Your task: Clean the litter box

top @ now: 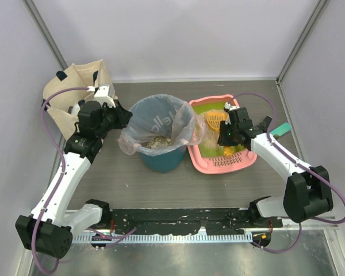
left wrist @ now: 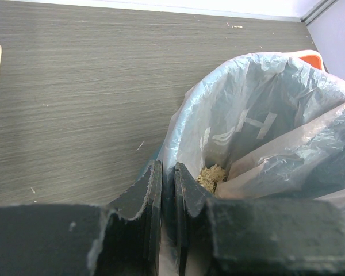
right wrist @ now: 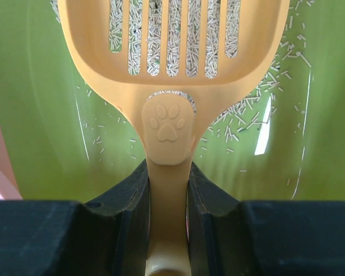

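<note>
The pink litter box with a lime-green floor lies right of centre; scattered litter pellets lie on its floor. My right gripper is over the box, shut on the handle of the orange slotted scoop, whose head points forward over the floor. The scoop head shows in the top view. My left gripper is shut on the rim of the clear bag lining the teal bin. Beige litter lies at the bag's bottom.
A beige cloth bag stands at the back left behind my left arm. A teal tag lies right of the litter box. Grey walls close the table at the back and both sides.
</note>
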